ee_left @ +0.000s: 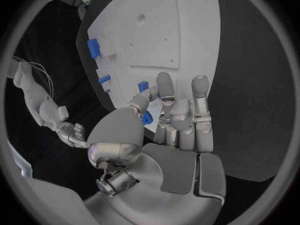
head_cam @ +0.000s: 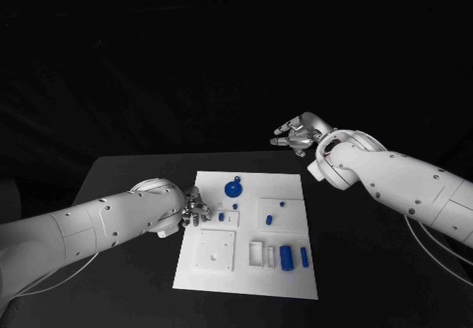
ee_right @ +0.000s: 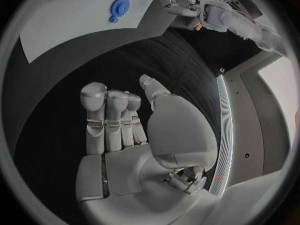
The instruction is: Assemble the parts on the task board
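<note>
I saw the black table (head_cam: 128, 178) with the white board (head_cam: 296, 280) lying flat in its middle, long side running away from me. My left arm (head_cam: 89, 229) came in low and its hand (head_cam: 194, 210) sat at the board's left edge, about halfway along. In the left wrist view that hand's fingers (ee_left: 199, 100) stood nearly straight and a little apart over the board edge, a small blue piece (ee_left: 146, 117) showing just beside the thumb; I could not tell whether it was pinched or merely lay behind the fingers. My right arm (head_cam: 404, 188) reached in high, its hand (head_cam: 301, 135) raised beyond the board's far right corner, well apart from it, fingers loosely curled and spread, nothing in them; the right wrist view showed the same bare palm (ee_right: 169, 130). On the board, a blue round wheel (head_cam: 234, 189) lay near the far end, a white square plate (head_cam: 215, 250) on the near left, two blue cylinders (head_cam: 287, 257) side by side near the right edge, and a small blue peg (head_cam: 267, 220) on the middle block.
</note>
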{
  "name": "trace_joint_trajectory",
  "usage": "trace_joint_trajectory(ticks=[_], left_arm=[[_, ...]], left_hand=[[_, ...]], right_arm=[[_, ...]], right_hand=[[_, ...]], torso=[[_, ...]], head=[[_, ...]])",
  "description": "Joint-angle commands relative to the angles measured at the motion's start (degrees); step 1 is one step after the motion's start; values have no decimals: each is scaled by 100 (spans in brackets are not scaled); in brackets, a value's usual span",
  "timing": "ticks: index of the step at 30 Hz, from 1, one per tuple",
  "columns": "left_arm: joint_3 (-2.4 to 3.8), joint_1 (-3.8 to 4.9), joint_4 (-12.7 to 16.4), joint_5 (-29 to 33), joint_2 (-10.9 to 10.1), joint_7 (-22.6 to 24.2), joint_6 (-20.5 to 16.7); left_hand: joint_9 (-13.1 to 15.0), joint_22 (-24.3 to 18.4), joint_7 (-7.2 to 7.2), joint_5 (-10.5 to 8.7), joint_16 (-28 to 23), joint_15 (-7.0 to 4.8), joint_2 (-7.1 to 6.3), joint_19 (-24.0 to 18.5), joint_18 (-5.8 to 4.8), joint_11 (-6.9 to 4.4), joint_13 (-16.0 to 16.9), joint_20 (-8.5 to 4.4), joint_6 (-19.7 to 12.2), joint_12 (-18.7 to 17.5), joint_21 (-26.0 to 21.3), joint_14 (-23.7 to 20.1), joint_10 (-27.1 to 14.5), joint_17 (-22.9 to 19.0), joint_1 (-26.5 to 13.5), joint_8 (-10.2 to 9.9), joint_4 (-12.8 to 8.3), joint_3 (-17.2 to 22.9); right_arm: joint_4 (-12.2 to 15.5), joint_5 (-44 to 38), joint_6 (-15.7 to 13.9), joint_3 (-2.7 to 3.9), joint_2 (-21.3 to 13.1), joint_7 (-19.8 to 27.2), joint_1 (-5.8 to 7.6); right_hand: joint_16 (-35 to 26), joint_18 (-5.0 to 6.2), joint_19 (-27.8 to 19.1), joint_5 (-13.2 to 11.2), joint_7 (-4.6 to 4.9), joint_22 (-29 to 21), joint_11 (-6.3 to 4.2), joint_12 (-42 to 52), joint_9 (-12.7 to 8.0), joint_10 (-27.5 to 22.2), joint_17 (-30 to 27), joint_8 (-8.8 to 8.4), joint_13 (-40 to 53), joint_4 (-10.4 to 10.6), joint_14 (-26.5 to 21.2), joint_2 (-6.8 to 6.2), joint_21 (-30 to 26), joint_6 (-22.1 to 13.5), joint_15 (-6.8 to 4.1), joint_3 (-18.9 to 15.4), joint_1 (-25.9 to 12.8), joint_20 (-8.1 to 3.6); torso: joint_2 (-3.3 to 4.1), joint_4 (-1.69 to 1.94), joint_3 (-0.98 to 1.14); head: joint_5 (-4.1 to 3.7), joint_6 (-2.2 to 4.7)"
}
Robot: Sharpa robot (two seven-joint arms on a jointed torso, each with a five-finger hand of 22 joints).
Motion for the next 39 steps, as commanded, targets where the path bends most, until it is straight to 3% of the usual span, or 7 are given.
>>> trace_joint_trajectory(ticks=[1, 17, 27, 39], left_arm=[[-48, -77, -32, 16, 37, -155, 344], [-45, 0, -206, 321, 144, -305, 811], [-45, 17, -282, 378, 213, -355, 880], [-38, 57, -325, 299, 261, -375, 880]], left_hand=[[59, 103, -594, 33, 32, -5, 62, 12, -20, -115, -26, 7, 754, 44, 44, 37, 205, 38, -26, 3, -3, 56], [113, 104, -591, 63, 38, 5, 84, -11, -17, -110, -50, 17, 743, 50, 48, 31, 204, 79, -24, 1, -25, 87], [202, 104, -590, 67, 27, 0, 114, -12, -15, -111, -73, 13, 720, 55, 57, 33, 205, 89, -54, 6, -14, 117], [331, 103, -597, 127, 76, -5, 128, -12, -10, -120, -99, 9, 719, 104, 91, 50, 205, 193, -105, 3, -59, 171]], right_arm=[[-5, -49, 85, 2, 8, 15, -2], [-29, -49, 109, 1, 33, 15, -11], [-27, -50, 124, 1, 30, 15, -22], [-39, -50, 142, 1, 45, 14, -31]], right_hand=[[-27, 60, 161, 24, 5, 545, -13, -26, -1, -22, 9, -11, 4, -46, -12, 51, -15, 31, -2, 6, -1, 20], [-36, 59, 159, 77, 6, 543, -13, -28, -1, -23, 7, -11, 5, -72, -13, 49, -25, 29, -3, 21, -16, 18], [-35, 59, 159, 89, 7, 543, -13, -34, -1, -26, 8, -10, 1, -76, -12, 50, -25, 29, -3, 26, -19, 18], [-34, 59, 159, 114, 7, 545, -14, -33, -2, -26, 11, -11, 3, -95, -11, 51, -19, 27, -3, 38, -21, 18]], torso=[[2, 0, -2], [5, 2, 1], [3, 3, -6], [3, -2, 3]], head=[[-10, 8], [-19, 10], [-19, 29], [-22, 41]])
